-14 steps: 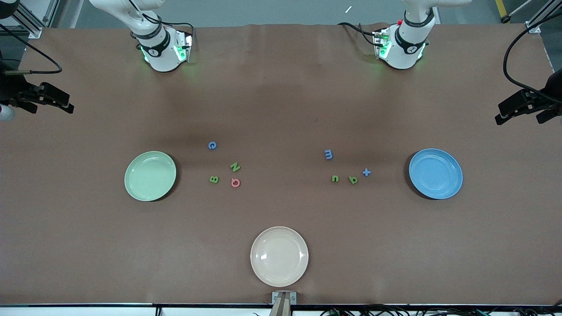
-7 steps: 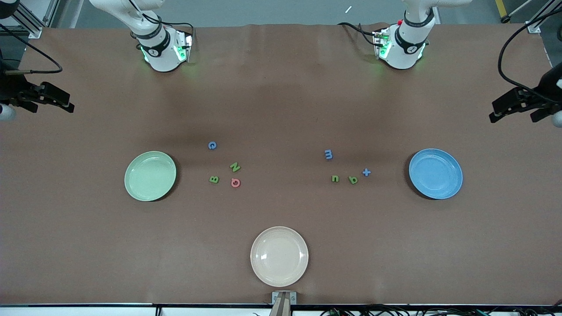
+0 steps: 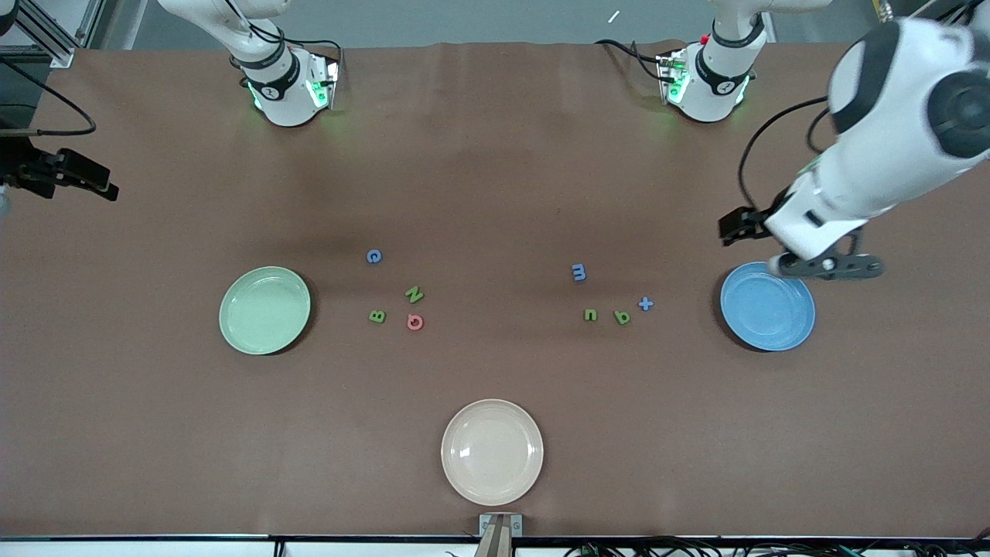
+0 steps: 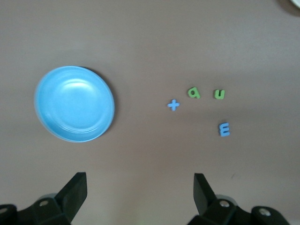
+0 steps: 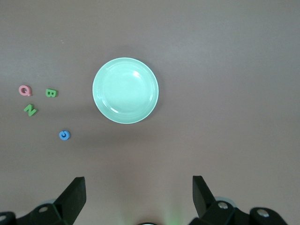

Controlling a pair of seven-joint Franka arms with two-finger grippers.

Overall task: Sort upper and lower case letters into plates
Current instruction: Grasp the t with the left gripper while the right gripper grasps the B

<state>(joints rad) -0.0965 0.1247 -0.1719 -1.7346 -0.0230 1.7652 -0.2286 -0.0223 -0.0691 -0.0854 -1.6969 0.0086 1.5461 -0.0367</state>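
Blue C point(image 3: 373, 256), green N point(image 3: 414, 294), green B point(image 3: 377, 316) and pink Q point(image 3: 415, 322) lie in a cluster beside the pale green plate point(image 3: 264, 310). Blue m point(image 3: 578, 271), cross-like t point(image 3: 646, 304) and two green small letters point(image 3: 590, 314) point(image 3: 622, 316) lie beside the blue plate point(image 3: 767, 307). My left gripper point(image 3: 739, 226) hangs open and empty, high over the table by the blue plate point(image 4: 75, 104). My right gripper point(image 3: 97, 182) is open and empty, high over the right arm's end of the table, with the green plate point(image 5: 125, 90) in its wrist view.
A cream-white plate point(image 3: 492, 452) sits near the table's front edge, midway between the arms. Both arms reach in from the side ends of the table. A brown mat covers the table.
The left arm has swung in from its end of the table to over the blue plate's edge. The right gripper has drifted slightly outward. No letter has moved.
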